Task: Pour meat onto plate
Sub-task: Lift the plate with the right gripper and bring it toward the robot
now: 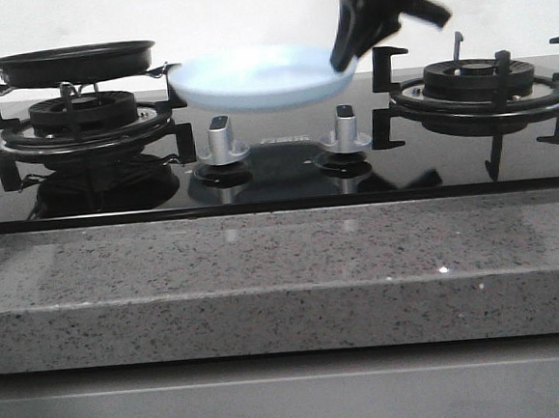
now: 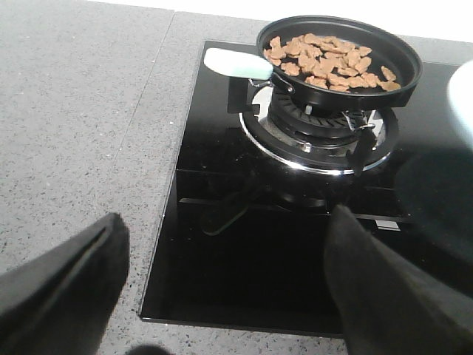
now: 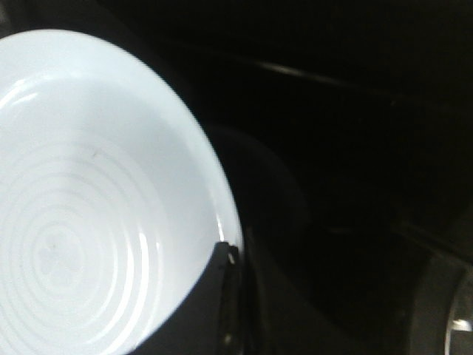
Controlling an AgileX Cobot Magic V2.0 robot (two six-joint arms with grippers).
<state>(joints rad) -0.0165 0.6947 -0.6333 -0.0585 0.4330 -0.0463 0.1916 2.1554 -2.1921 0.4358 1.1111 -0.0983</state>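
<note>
- Front view: right gripper (image 1: 343,57) comes down from top and pinches the right rim of the plate (image 1: 250,81), which is held up off the glass hob (image 1: 277,175), between the two burners & above the two knobs (image 1: 218,141). The plate reads as empty from here. Pan (image 1: 72,63) sits on the left burner (image 1: 84,123); its contents can't be seen at this angle. Left gripper not in this view.
- Left wrist view: left gripper (image 2: 222,288) has fingers wide apart, holding nothing, hanging over the hob's near edge and the grey counter (image 2: 74,111), well apart from the pan. The meat (image 2: 329,59) all lies in the pan: small flat orange-brown bits, one loose layer. Pale handle (image 2: 238,63) untouched.
- Right wrist view: plate interior is bare, pale blue-white w/ concentric rings, no meat; a finger (image 3: 222,296) is clamped over the rim.
- Judged: plate lifted, pour not begun; pan yet to be gripped and tipped.
</note>
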